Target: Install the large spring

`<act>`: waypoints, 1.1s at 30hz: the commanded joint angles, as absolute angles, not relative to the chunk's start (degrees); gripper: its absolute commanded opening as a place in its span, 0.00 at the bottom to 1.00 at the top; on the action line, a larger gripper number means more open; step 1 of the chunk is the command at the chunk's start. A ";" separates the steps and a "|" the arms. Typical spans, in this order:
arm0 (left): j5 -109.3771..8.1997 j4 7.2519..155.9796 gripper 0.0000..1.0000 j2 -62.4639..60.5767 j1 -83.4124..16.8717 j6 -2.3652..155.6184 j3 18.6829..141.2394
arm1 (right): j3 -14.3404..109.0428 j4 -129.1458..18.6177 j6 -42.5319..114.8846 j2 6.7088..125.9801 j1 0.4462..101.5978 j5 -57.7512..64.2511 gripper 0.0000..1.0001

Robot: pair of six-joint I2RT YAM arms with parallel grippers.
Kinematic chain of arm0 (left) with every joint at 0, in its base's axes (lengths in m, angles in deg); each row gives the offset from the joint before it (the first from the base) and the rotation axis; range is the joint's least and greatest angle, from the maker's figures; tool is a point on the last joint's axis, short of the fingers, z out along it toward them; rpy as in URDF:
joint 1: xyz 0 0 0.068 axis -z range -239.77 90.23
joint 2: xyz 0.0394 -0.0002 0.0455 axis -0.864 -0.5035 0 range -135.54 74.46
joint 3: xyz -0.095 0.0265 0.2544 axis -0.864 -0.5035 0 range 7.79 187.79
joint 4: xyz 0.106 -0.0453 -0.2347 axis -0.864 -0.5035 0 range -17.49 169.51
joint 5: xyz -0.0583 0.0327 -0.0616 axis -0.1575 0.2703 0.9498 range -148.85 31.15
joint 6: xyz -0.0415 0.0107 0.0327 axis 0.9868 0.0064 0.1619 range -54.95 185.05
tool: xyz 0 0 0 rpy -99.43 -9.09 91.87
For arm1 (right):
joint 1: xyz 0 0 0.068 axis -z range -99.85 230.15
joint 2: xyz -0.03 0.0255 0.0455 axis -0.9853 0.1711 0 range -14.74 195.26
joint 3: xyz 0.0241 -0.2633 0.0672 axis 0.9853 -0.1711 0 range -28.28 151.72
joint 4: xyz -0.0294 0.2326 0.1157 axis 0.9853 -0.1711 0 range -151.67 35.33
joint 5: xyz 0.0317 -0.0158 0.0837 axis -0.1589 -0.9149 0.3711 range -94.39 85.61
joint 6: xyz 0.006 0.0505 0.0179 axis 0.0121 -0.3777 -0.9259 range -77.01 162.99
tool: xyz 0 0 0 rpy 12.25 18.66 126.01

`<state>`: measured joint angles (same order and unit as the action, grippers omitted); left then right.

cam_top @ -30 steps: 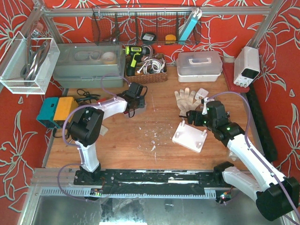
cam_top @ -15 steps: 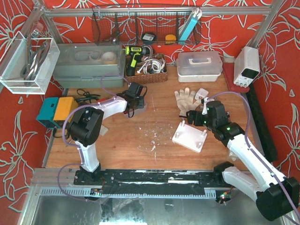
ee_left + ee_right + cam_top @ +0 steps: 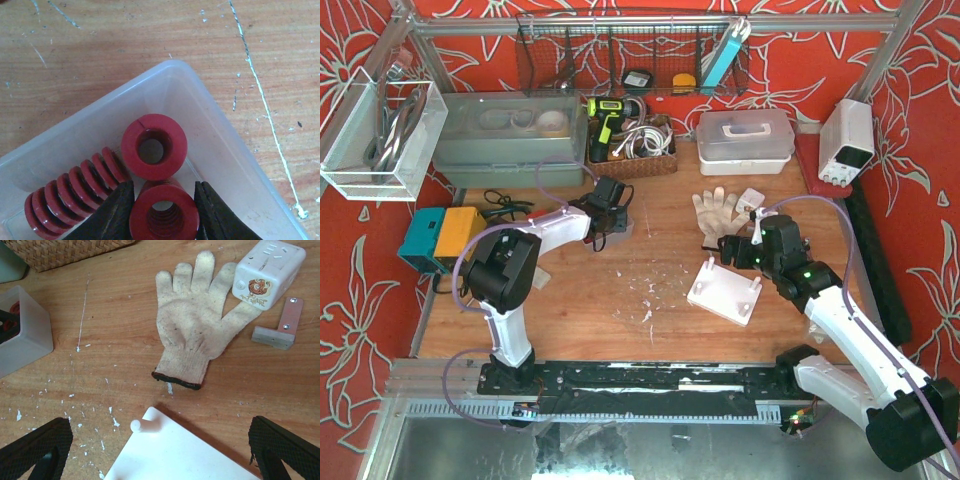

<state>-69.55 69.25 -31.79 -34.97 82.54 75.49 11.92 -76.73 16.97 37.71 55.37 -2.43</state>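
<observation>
Left gripper (image 3: 162,222) pinching spring (image 3: 162,205) at bin's (image 3: 225,150) 6 o'clock, unlifted. Right gripper (image 3: 160,455) spread above plate (image 3: 195,462). Lift, carry, install all pending.

You have three red coil springs in the clear tub (image 3: 220,150): the upright spring (image 3: 154,146) mid-frame, the end-on spring (image 3: 162,215) touching it at bottom centre, the sideways spring (image 3: 70,192) lower left.

The large spring (image 3: 162,217) and the two springs (image 3: 154,146) beside it are showing bright red inside a milky translucent bin (image 3: 227,165), on a table (image 3: 100,40) showing brown wood grain flecked with white. The glove (image 3: 192,325) is showing off-white with a black cuff, and the walls (image 3: 350,300) are wearing red with white flower outlines.
</observation>
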 commanded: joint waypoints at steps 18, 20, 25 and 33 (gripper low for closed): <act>-63.26 84.42 0.00 -8.30 -27.31 65.30 65.86 | 21.68 -80.18 8.07 41.51 55.05 10.45 0.89; -59.56 86.87 0.00 -6.13 -25.31 61.76 63.95 | 22.76 -78.18 11.77 42.40 55.06 15.68 0.84; -55.31 85.25 0.00 -3.83 -21.12 58.04 64.62 | 26.02 -81.00 24.42 43.62 54.98 11.46 0.80; -53.53 114.06 0.00 3.58 -14.12 42.70 46.85 | 15.08 -61.16 -27.37 38.88 54.85 18.15 0.72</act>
<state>-56.61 93.29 -0.17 -16.53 53.26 54.99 21.41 -74.85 0.58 40.90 55.35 12.41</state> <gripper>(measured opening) 0.310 0.735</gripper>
